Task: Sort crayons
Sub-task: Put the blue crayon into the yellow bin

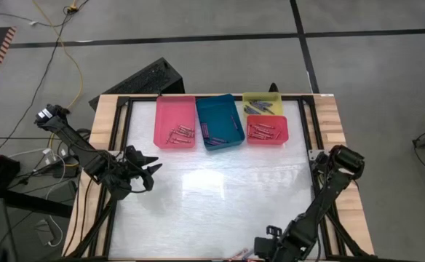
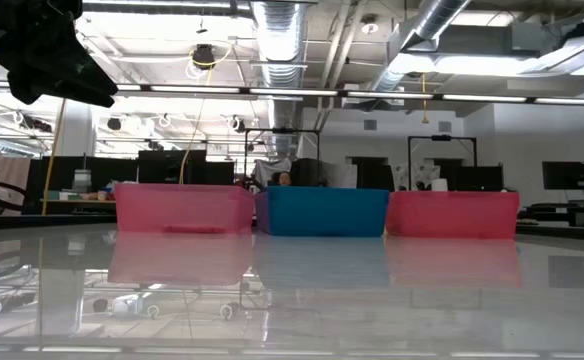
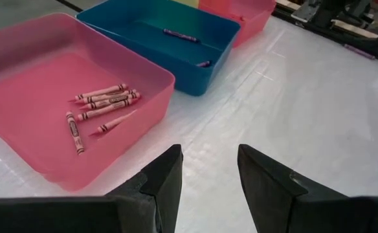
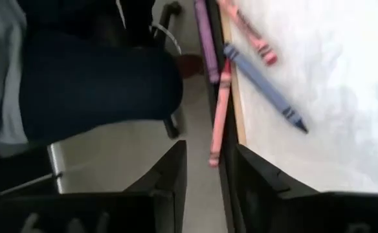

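At the near edge of the glossy white desk [image 1: 220, 196], the right gripper [image 4: 208, 169] hangs with its jaws spread a little and nothing between them. Only its wrist view shows what lies there: a pink wax crayon [image 4: 219, 113] across the desk's dark edge rail, a grey-blue crayon [image 4: 264, 87] just beside it on the white surface, a purple crayon [image 4: 206, 40] along the rail and a red crayon [image 4: 248, 31] farther in. The high view gives only a faint streak at that edge. Farther in, at the desk's left side, the left gripper [image 3: 208, 176] hovers with jaws parted and empty, pointing toward the trays. At the far edge stand a pink plastic tray [image 1: 175, 109], a teal plastic tray [image 1: 220, 109], a red plastic tray [image 1: 267, 140] and, behind that, a yellow plastic tray [image 1: 262, 98], which the low view hides. The left wrist view shows pink crayons [image 3: 101, 107] clustered in the pink tray and a purple stick [image 3: 179, 34] in the teal one.
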Robot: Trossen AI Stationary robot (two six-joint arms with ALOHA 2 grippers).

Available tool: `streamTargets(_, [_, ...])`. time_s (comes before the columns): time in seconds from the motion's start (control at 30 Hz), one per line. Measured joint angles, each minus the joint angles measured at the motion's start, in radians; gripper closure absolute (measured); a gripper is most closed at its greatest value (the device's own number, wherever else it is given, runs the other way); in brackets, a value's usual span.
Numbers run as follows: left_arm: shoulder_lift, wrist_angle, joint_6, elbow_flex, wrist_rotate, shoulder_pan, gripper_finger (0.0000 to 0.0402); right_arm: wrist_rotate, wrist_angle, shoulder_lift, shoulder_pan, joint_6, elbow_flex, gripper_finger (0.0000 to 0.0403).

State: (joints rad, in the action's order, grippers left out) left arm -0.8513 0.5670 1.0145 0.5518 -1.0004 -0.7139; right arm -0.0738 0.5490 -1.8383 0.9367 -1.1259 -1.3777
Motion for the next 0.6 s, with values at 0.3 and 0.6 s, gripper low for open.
streamTargets(0.3, [0.0, 0.0, 0.0, 0.0, -0.003, 0.0, 0.0262, -0.093, 0.081, 0.0, -0.012, 0.141, 0.0, 0.0282])
streamTargets(0.6, [0.0, 0.0, 0.005, 0.0, -0.005, 0.0, 0.0262, -0.131, 0.1, -0.016, -0.051, 0.393, 0.024, 0.0282])
